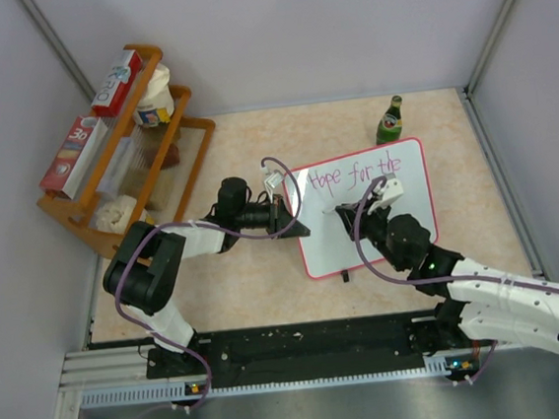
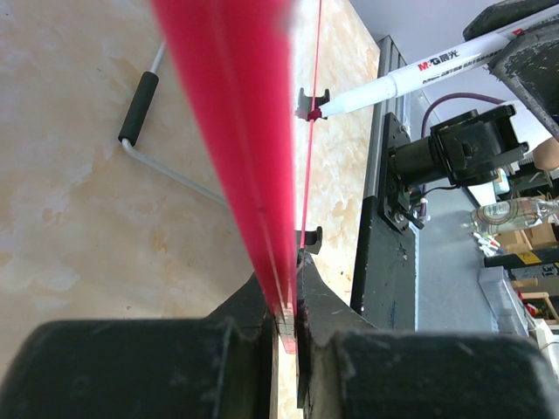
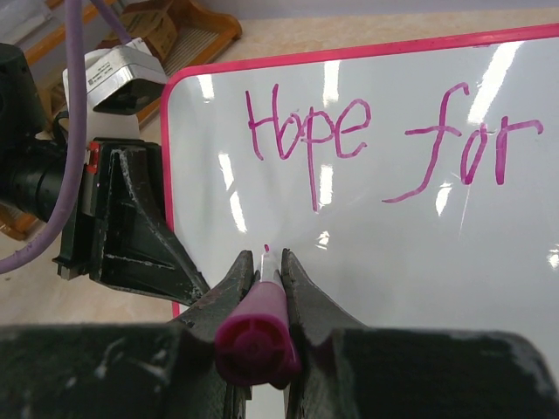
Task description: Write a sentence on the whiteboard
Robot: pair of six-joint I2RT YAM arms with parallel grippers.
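Observation:
The whiteboard (image 1: 379, 215) stands tilted on the table, white with a pink-red rim. The sentence (image 1: 355, 173) reads "Hope for the" in one pink-purple line along the top; "Hope for" (image 3: 384, 135) shows in the right wrist view. My left gripper (image 1: 296, 222) is shut on the board's left rim (image 2: 262, 175), which runs between its jaws (image 2: 286, 295). My right gripper (image 1: 343, 210) is shut on a marker (image 3: 257, 336) with a pink end. The marker tip (image 3: 266, 250) is at the board's surface (image 3: 410, 271), below the "H". The marker's white barrel (image 2: 410, 77) shows in the left wrist view.
A green bottle (image 1: 389, 120) stands behind the board. A wooden rack (image 1: 179, 145) with boxes and jars is at the back left. A bent metal rod with a black handle (image 2: 139, 108) is the stand behind the board. Grey walls close three sides.

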